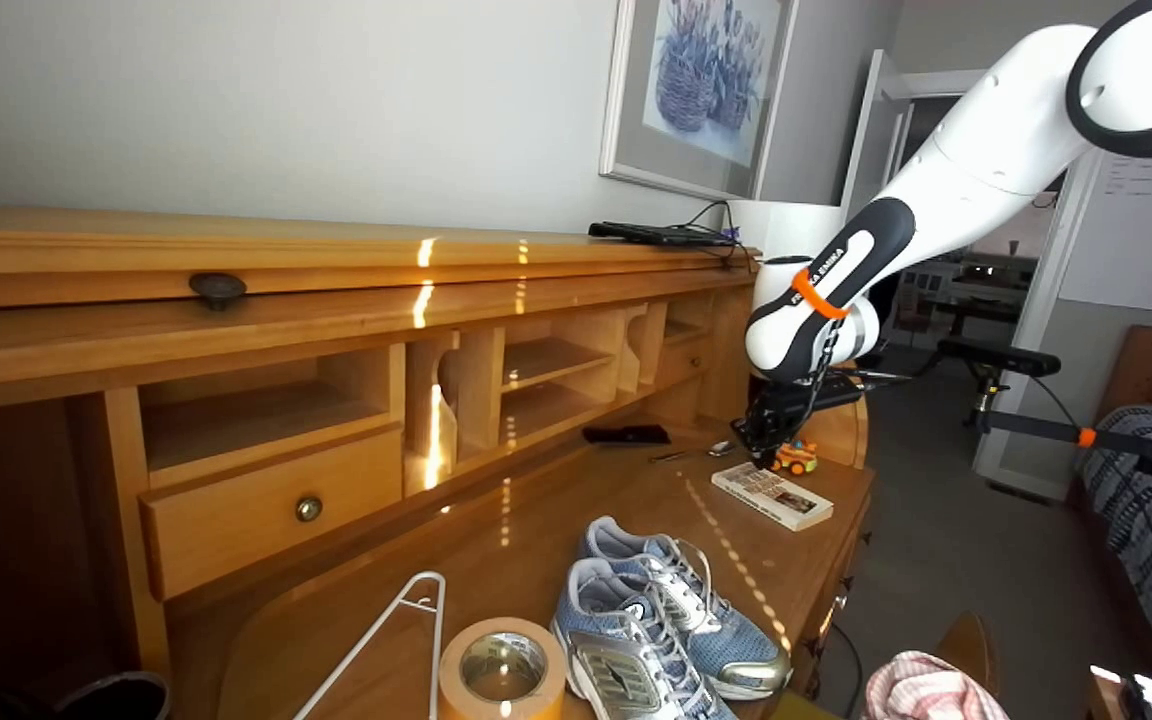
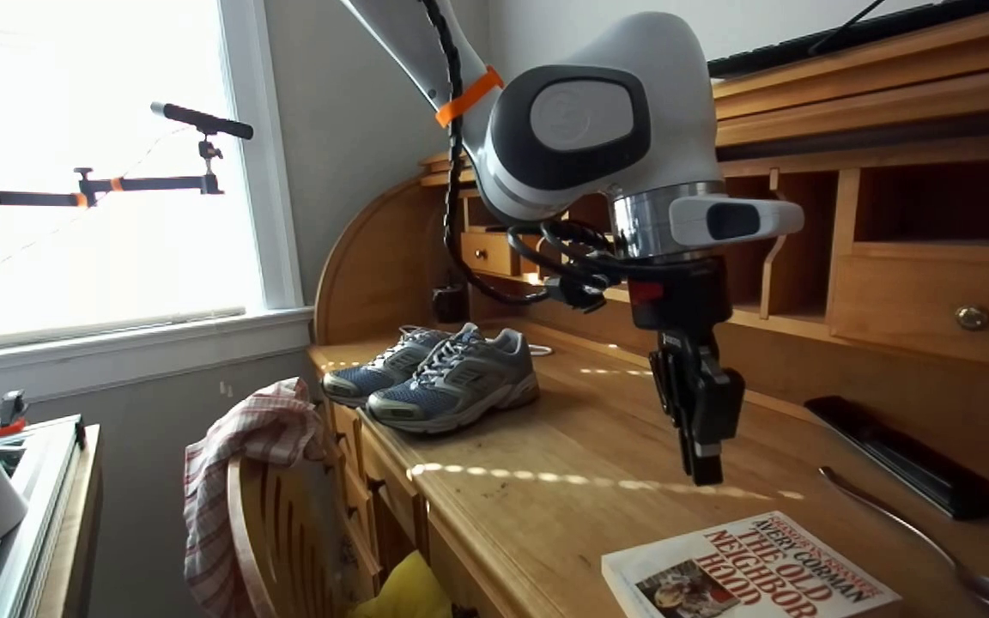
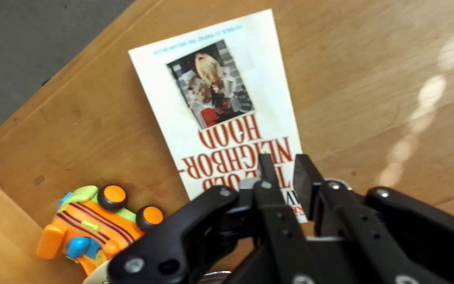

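Black metal fingers (image 3: 268,173) of the gripper (image 3: 285,158) stand slightly parted and grasp nothing — a slit of white cover shows between their tips in the wrist view. That cover belongs to a rectangular white paperback book with red lettering (image 3: 219,114), lying mid-frame on the honey-brown grained wooden desk (image 3: 369,98). At lower left sits a chunky orange plastic toy vehicle (image 3: 97,225) with lime-green trim. Silver-and-blue mesh running shoes (image 1: 671,610) stand at bottom centre in an exterior view, next to a thick ring of tan tape (image 1: 453,680). Left of centre there, a round-knobbed wooden drawer (image 1: 271,515) hides its contents below an open cubby (image 1: 266,410); at lower left, a dark round-rimmed vessel (image 1: 165,697) — its inside lost in shadow.
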You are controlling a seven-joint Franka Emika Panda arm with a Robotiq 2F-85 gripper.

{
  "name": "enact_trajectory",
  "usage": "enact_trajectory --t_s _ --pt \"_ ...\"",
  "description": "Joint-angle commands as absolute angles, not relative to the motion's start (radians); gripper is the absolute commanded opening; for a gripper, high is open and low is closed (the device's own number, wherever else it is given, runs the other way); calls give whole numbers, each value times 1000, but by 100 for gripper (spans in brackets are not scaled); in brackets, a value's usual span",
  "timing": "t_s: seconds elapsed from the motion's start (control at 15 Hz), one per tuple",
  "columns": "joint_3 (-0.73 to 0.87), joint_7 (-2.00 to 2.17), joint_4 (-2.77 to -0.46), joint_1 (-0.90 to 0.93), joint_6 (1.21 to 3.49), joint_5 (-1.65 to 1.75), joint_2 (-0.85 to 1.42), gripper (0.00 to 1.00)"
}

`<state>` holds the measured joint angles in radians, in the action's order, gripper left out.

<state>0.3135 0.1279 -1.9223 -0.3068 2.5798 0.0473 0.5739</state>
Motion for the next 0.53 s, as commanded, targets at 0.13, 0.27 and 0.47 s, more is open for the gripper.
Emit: enact_trajectory --t_s 0.13,0.27,0.47 --pt "269 -24 -1959 -396 2655 20 593 0" --pt "257 -51 -1972 -413 2659 14 595 0" --pt "248 -77 -1995 -428 2668 14 599 0"
